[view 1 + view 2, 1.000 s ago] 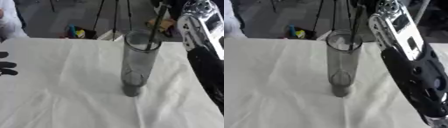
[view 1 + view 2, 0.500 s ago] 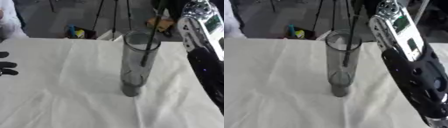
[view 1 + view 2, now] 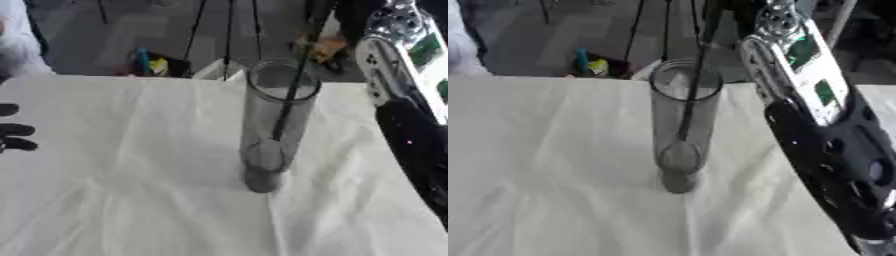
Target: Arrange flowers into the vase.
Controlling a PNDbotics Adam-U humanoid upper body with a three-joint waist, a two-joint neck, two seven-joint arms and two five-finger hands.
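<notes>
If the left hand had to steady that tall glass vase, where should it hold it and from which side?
Probably around the middle of the vase, coming in from the robot's left across the white cloth. The vase is a tall, narrow, upright cylinder, so a wrap around its wall suits it, and the flower stem occupies the mouth while the right arm crowds the right side. The left hand shows at the left edge.

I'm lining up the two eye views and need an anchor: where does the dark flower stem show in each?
Left eye view: the stem runs down from the top edge, right of centre, into the glass vase, its tip about halfway down the tube.
Right eye view: the stem sits near centre, again ending inside the vase.
Shared landmark: the vase's open rim, which the stem crosses in both.
</notes>
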